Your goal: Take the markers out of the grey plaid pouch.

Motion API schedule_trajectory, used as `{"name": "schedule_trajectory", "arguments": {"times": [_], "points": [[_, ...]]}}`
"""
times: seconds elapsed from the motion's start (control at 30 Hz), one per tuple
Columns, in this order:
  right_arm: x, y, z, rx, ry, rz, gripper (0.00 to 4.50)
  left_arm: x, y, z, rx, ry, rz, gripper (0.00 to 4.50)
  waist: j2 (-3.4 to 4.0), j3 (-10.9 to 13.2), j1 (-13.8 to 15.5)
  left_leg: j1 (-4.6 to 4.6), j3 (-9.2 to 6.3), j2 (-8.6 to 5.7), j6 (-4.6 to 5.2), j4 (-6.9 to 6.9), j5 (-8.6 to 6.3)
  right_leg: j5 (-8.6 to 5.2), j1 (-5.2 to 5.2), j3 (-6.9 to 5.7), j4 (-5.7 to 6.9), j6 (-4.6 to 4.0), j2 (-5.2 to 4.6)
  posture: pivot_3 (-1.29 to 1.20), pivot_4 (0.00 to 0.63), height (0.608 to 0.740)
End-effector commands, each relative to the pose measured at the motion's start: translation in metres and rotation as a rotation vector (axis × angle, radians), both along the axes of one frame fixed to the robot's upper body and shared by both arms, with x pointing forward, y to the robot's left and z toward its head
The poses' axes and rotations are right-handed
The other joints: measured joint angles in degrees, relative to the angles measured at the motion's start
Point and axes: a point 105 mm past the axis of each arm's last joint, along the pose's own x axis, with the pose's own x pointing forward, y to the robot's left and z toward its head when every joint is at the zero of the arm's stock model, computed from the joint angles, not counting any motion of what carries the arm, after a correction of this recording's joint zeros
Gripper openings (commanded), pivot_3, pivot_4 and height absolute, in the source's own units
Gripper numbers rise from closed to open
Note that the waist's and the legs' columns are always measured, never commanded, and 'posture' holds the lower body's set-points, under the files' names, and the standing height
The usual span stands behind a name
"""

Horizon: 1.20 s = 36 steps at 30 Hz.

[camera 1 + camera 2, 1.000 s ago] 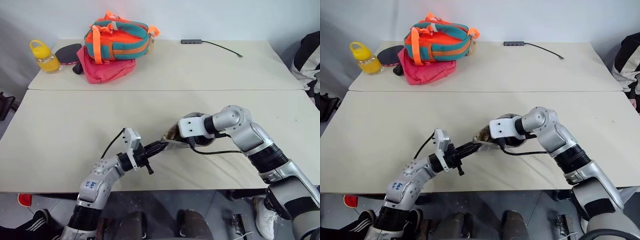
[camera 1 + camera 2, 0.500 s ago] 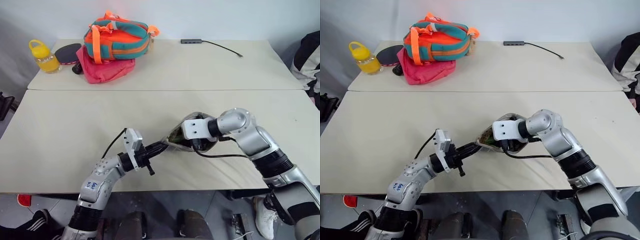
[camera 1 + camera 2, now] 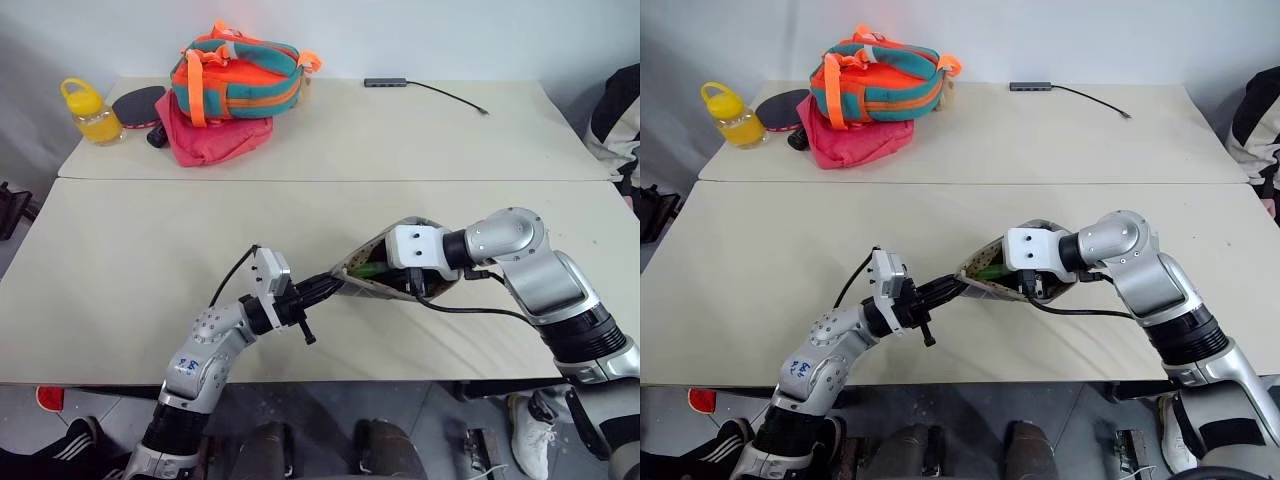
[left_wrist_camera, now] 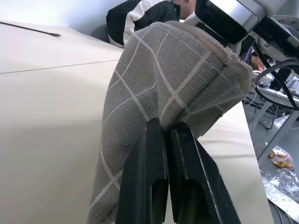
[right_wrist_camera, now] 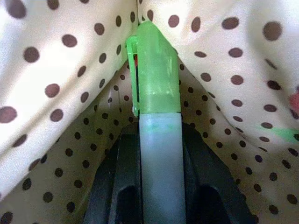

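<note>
The grey plaid pouch (image 3: pixel 362 283) hangs just above the near table, stretched between both hands, its mouth toward my right hand. My left gripper (image 4: pixel 164 125) is shut on the pouch (image 4: pixel 159 79), pinching a fold of its fabric at the left end. My right gripper (image 5: pixel 159 131) is inside the pouch, among the dotted lining, shut on the bright green marker (image 5: pixel 156 88). A bit of that green marker (image 3: pixel 372 268) shows at the pouch's mouth. A sliver of red shows behind the marker's clip.
On the far table lie an orange-teal bag (image 3: pixel 235 78) on a pink-red cloth pouch (image 3: pixel 210 138), a yellow bottle (image 3: pixel 85 110), a black paddle (image 3: pixel 135 105) and a USB hub (image 3: pixel 385 82) with its cable. A person's striped sleeve (image 3: pixel 622 115) shows at the right edge.
My right hand has risen and drawn back to the right, and the pouch has lifted and stretched with it. The left hand has risen a little too.
</note>
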Motion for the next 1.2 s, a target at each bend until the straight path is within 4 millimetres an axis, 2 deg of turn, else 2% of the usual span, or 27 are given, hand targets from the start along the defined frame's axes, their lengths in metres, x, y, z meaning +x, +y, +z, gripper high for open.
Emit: {"name": "schedule_trajectory", "arguments": {"times": [0.03,0.2,0.27,0.47,0.6,0.83,0.9,1.03,1.2], "points": [[0.002,0.005,-0.01,-0.034,-0.057,0.01,0.59,0.015,0.014,0.009,-0.086,0.043,0.104,0.0,0.0,0.0,0.03,0.0,0.01,0.0,0.0,0.01,0.0,0.0,0.0,0.0,0.01,0.0,0.0,0.0,0.15,0.74],[0.001,0.013,-0.02,0.004,-0.04,0.004,0.59,0.011,0.008,0.003,-0.057,0.053,0.102,0.0,0.0,0.0,0.12,-0.01,0.0,-0.01,0.0,0.01,0.0,0.0,0.0,-0.01,0.02,0.0,0.0,0.0,0.15,0.74],[0.005,0.013,-0.016,0.02,-0.055,-0.01,1.35,0.007,0.01,-0.004,-0.03,0.059,0.099,0.0,0.0,0.0,0.09,-0.01,0.01,-0.01,0.0,0.01,0.0,0.0,0.0,0.0,0.0,0.0,0.01,0.0,0.15,0.74],[0.007,0.013,-0.006,0.012,-0.118,0.015,3.18,0.005,0.013,-0.009,0.005,0.056,0.097,0.0,0.0,0.0,0.01,0.01,0.02,0.01,0.01,0.03,0.01,0.0,0.01,0.02,0.02,0.0,0.02,0.0,0.15,0.74],[-0.002,0.022,0.015,0.057,-0.145,0.094,3.18,0.005,0.012,-0.009,-0.002,0.06,0.098,0.0,0.0,0.0,0.01,0.01,0.01,0.01,0.0,0.02,0.01,0.0,0.0,0.02,0.02,0.0,0.02,0.0,0.15,0.74],[-0.009,0.014,0.038,0.089,-0.148,0.118,3.18,0.001,0.014,-0.015,0.028,0.059,0.097,0.0,0.0,0.0,0.1,0.0,0.0,0.01,0.01,0.01,0.01,0.0,0.0,0.01,0.02,0.0,0.01,0.0,0.15,0.74],[-0.009,0.012,0.036,0.078,-0.146,0.113,3.18,0.002,0.015,-0.014,0.021,0.058,0.104,0.0,0.0,0.0,0.13,0.0,-0.03,0.0,0.01,0.0,0.01,0.0,0.0,-0.01,0.02,0.0,0.01,0.0,0.15,0.74],[-0.001,0.009,0.016,0.003,-0.15,0.086,3.18,0.003,0.013,-0.008,-0.018,0.069,0.097,0.0,0.0,0.0,0.06,0.01,0.0,0.01,0.01,0.02,0.01,0.0,0.01,0.01,0.01,0.0,0.01,0.0,0.15,0.74],[0.013,0.005,0.012,-0.038,-0.21,0.045,3.18,-0.003,0.007,-0.004,-0.043,0.13,0.023,0.0,0.0,0.0,0.08,0.0,0.01,0.0,0.01,0.02,0.01,0.0,0.0,0.02,0.02,0.0,0.0,0.0,0.15,0.74]]}}
